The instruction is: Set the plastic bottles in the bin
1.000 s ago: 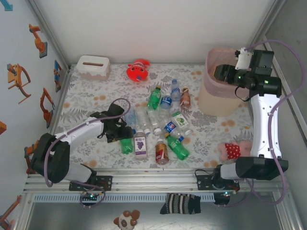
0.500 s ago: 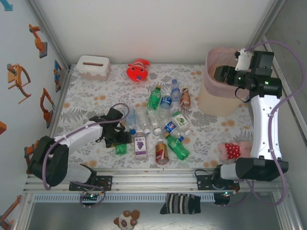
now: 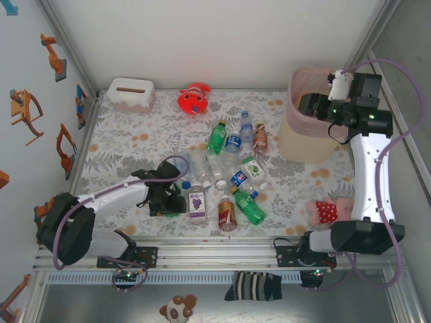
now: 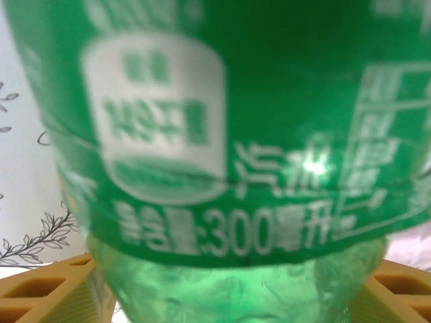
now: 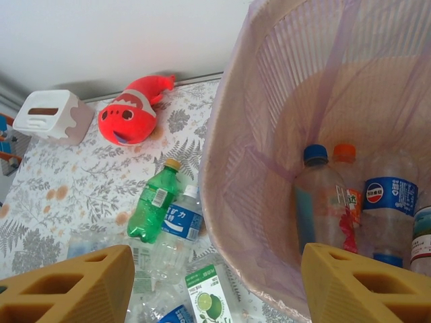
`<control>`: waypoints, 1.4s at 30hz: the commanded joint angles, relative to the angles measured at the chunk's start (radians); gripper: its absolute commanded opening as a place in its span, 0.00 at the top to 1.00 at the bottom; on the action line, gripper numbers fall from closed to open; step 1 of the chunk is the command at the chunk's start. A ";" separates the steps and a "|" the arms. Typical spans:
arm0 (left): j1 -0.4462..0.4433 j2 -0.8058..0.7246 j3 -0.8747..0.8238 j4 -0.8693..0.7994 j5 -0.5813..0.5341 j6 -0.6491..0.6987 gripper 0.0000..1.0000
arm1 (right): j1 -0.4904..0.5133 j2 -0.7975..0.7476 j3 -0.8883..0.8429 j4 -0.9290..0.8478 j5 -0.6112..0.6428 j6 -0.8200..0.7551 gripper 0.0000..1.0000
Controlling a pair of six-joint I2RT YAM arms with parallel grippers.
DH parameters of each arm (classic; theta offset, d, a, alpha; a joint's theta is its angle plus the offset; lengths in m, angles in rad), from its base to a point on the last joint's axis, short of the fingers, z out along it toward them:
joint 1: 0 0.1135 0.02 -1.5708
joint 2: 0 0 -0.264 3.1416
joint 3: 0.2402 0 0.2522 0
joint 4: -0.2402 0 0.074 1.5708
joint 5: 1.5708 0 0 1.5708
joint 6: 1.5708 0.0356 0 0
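Took the flowered table (image 3: 121, 145) first, with a loose heap (image 3: 229, 168) of drink bottles at its middle. Found the bin (image 3: 296, 145) upright at the far right corner, liner in, several plastic bottles (image 5: 363, 202) already lying at its bottom. Saw the right gripper (image 3: 311, 104) hanging above the bin's rim, fingers parted, holding nothing. Saw the left gripper (image 3: 168, 200) down low at the near left edge of the heap, fingers either side of a green bottle (image 4: 256, 134) lying on the table. Found the pads (image 4: 40, 296) right at that bottle's flanks, but could not tell whether pinching or merely bracketing. Judged the pick as the step in hand, with most of the heap yet to go.

Reckoned the risks thus. Round, slick, thin-walled body: might squirt out sideways or buckle under a hard squeeze. Might sag or swing in the lift if caught off-centre. Could nudge the purple-labelled bottle (image 3: 197, 202) just beside the fingers and set it rolling. Faced a carry right across the table to the bin, with the other arm parked over the rim: could clash there, or drop short.
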 commanded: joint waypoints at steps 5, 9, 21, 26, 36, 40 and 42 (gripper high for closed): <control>-0.018 0.000 0.006 -0.032 -0.019 -0.020 0.31 | 0.007 -0.007 -0.010 0.034 -0.024 -0.001 0.34; -0.020 0.015 0.016 -0.034 -0.024 -0.015 0.35 | 0.008 -0.003 -0.010 0.037 -0.026 0.000 0.34; -0.027 -0.084 0.050 -0.069 -0.065 -0.003 0.45 | 0.013 -0.016 -0.006 0.035 -0.026 0.005 0.34; -0.033 -0.220 0.076 -0.030 -0.081 0.050 0.48 | 0.022 -0.034 -0.007 0.053 -0.046 0.018 0.35; -0.034 -0.460 0.107 0.241 0.077 0.310 0.47 | 0.103 -0.102 -0.053 0.198 -0.200 0.056 0.34; -0.035 -0.476 0.103 0.455 0.176 0.390 0.47 | 0.182 -0.125 -0.091 0.295 -0.264 0.076 0.34; -0.035 -0.453 0.128 0.558 0.243 0.414 0.47 | 0.227 -0.134 -0.111 0.363 -0.318 0.097 0.34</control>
